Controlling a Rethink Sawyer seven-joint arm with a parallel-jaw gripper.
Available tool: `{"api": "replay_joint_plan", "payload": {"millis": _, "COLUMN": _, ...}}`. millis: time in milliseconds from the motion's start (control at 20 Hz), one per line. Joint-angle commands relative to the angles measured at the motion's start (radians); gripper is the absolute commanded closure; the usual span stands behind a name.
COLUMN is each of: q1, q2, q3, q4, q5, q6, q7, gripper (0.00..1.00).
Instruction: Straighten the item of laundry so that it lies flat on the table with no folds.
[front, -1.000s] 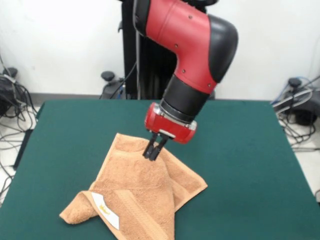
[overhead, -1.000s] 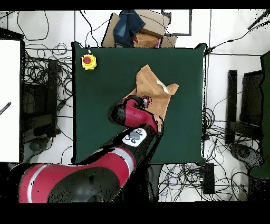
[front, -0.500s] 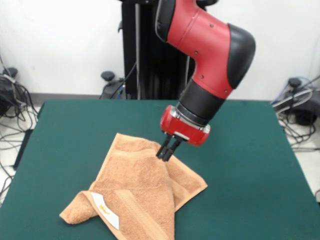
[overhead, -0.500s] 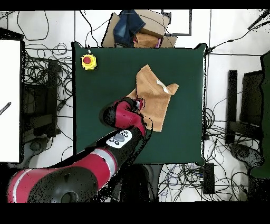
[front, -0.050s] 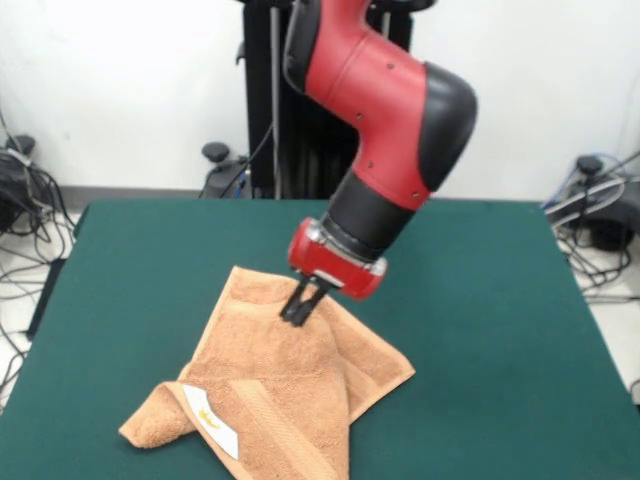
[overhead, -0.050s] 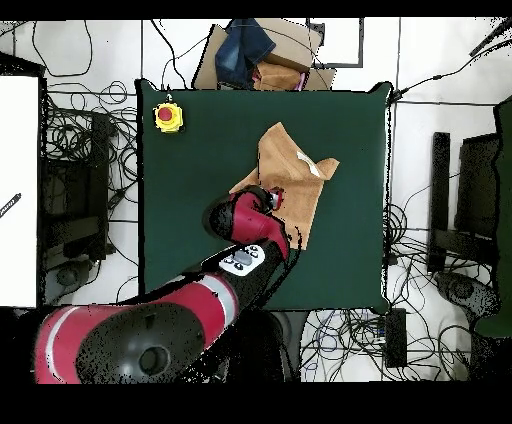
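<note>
The item of laundry (front, -0.050s: 290, 385), a tan-orange towel, lies rumpled on the green table (front, -0.050s: 500, 330), with folds and its near left corner turned over. A white label (front, -0.050s: 212, 420) shows near that corner. My gripper (front, -0.050s: 297, 310) hangs over the towel's far part, its tips some way above the cloth. The two fingers are together and no cloth is lifted between them. In the overhead view the towel (overhead, -0.050s: 298, 165) lies right of the table's middle (overhead, -0.050s: 200, 220), and the gripper (overhead, -0.050s: 272, 198) is at its lower left edge, mostly hidden by the arm.
A yellow box with a red button (overhead, -0.050s: 168, 117) sits at one table corner. Beyond the table edge stands a cardboard box with clothes (overhead, -0.050s: 262, 58). Cables cover the floor around the table.
The gripper swung to the picture's right half a second ago and has come back left over the towel's far part. The towel has kept its shape and place.
</note>
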Motion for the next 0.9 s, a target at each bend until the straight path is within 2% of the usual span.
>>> {"api": "replay_joint_plan", "payload": {"millis": 50, "q1": -0.014, "q2": 0.066, "q3": 0.096, "q4": -0.018, "q5": 0.056, "q6": -0.041, "q7": 0.262, "gripper": 1.0}}
{"api": "replay_joint_plan", "payload": {"millis": 250, "q1": 0.063, "q2": 0.101, "q3": 0.026, "q4": -0.035, "q5": 0.153, "q6": 0.034, "q7": 0.278, "gripper": 1.0}}
{"api": "replay_joint_plan", "payload": {"millis": 400, "q1": 0.117, "q2": 0.074, "q3": -0.033, "q4": -0.035, "q5": 0.181, "q6": 0.16, "q7": 0.276, "gripper": 1.0}}
{"api": "replay_joint_plan", "payload": {"millis": 700, "q1": 0.185, "q2": -0.087, "q3": -0.155, "q4": -0.014, "q5": 0.117, "q6": 0.524, "q7": 0.29, "gripper": 1.0}}
{"api": "replay_joint_plan", "payload": {"millis": 900, "q1": 0.205, "q2": -0.1, "q3": -0.199, "q4": -0.061, "q5": 0.102, "q6": 0.652, "q7": 0.324, "gripper": 1.0}}
